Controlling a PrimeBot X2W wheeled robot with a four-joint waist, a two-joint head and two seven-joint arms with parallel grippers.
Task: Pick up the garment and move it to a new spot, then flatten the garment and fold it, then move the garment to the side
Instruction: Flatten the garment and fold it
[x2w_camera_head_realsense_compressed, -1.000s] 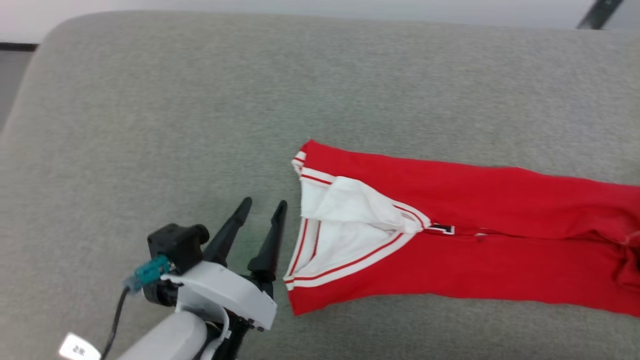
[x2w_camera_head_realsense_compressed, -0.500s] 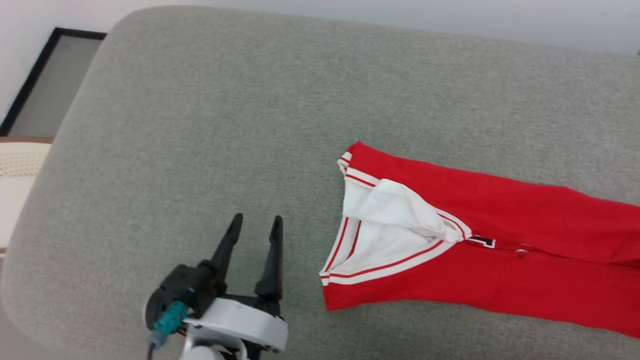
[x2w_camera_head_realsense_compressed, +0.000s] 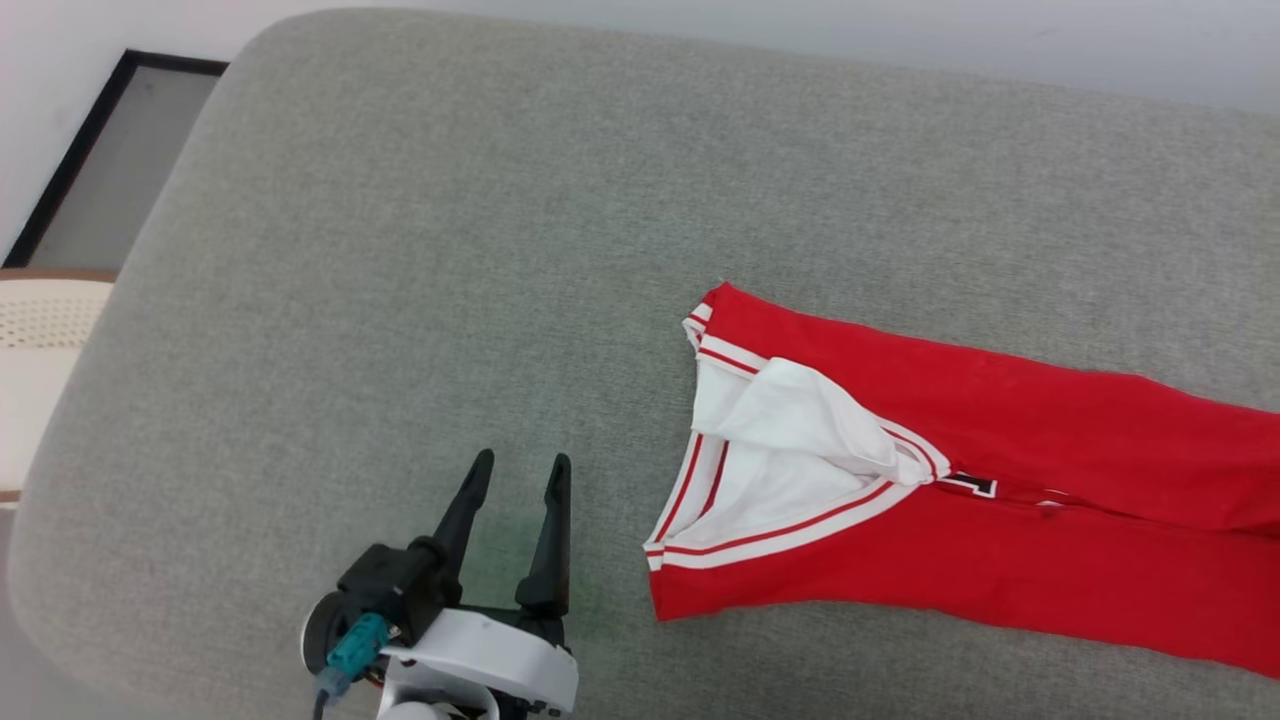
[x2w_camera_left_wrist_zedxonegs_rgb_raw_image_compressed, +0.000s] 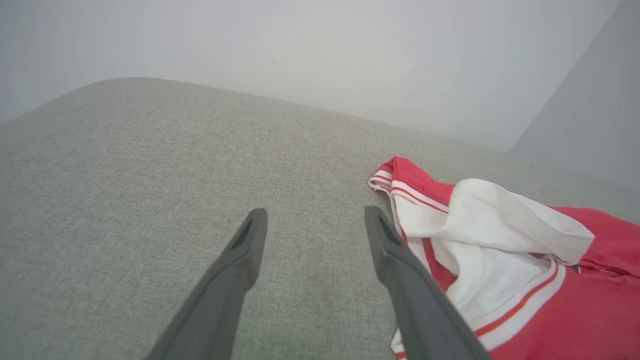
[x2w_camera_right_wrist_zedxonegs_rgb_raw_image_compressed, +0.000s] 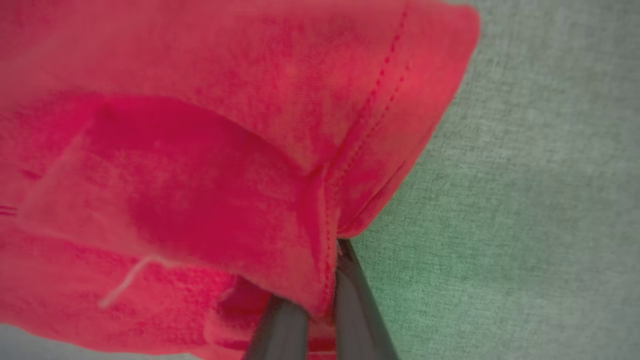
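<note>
Head view shows a big grey cushion (x2w_camera_head_realsense_compressed: 400, 250) under everything. On it lies the shirt (x2w_camera_head_realsense_compressed: 1050, 450), a long red strip that starts just right of the left claw (x2w_camera_head_realsense_compressed: 522, 458) and runs far off to that claw's right. The white neck part (x2w_camera_head_realsense_compressed: 760, 495) with its stripes is the end nearest this claw. The left claw is wide open and holds nothing. From its own camera one finger (x2w_camera_left_wrist_zedxonegs_rgb_raw_image_compressed: 400, 270) crosses the shirt's edge, but I cannot tell if they touch.

The right claw (x2w_camera_right_wrist_zedxonegs_rgb_raw_image_compressed: 315, 305) is on a plain red end of the shirt. Its two fingers (x2w_camera_right_wrist_zedxonegs_rgb_raw_image_compressed: 357, 300) are squeezed tight together on the red hem (x2w_camera_right_wrist_zedxonegs_rgb_raw_image_compressed: 400, 125), right beside a stitched seam (x2w_camera_right_wrist_zedxonegs_rgb_raw_image_compressed: 325, 200). A thin loose thread (x2w_camera_right_wrist_zedxonegs_rgb_raw_image_compressed: 125, 282) hangs to the left of this claw.

I think the job now is to get hold of the shirt so it can be lifted and moved. The left claw should slide right to the striped corner (x2w_camera_head_realsense_compressed: 660, 560) and pinch all the layers there, not just the floppy white flap (x2w_camera_head_realsense_compressed: 810, 415) on top. Then both claws should go up together and at the same speed. The shirt should hang straight between them, pulled snug but not hard. The pinch on the hem looks small, so a sharp tug might pull it free.
</note>
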